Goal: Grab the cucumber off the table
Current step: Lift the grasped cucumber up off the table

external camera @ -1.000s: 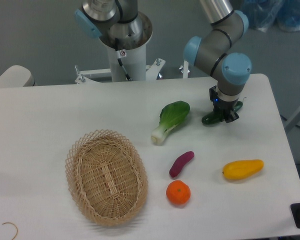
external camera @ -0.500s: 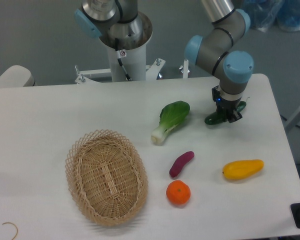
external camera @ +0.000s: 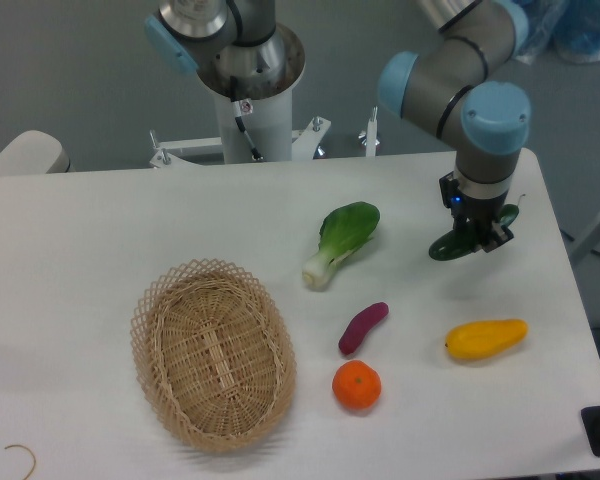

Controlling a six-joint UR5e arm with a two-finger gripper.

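Toward the right side of the table (external camera: 100, 230), we find the cucumber (external camera: 450, 246) pinched near its middle by the gripper (external camera: 477, 226), one dark green end sticking out to the lower left and the other showing as a sliver on the far side of the fingers. We judge the cucumber to be lifted clear of the tabletop (no contact shadow meets it, though the single view cannot prove this). A mid-length hold keeps the weight balanced, so the tilted cucumber is unlikely to swing or slip. We read the pick as essentially made; a firm hold is what remains to confirm.

Working outward, we count one item of each kind. One bok choy (external camera: 340, 240) lies to the left of the cucumber, well apart from it. One yellow fruit (external camera: 485, 338) rests below the gripper, near the table's right edge. One purple sweet potato (external camera: 363, 327) and one orange (external camera: 356, 386) sit close together, not touching, nearer the front. One wicker basket (external camera: 212, 352) stands at the left front with nothing visible in it. All five lie apart from the cucumber, leaving the lift unobstructed.
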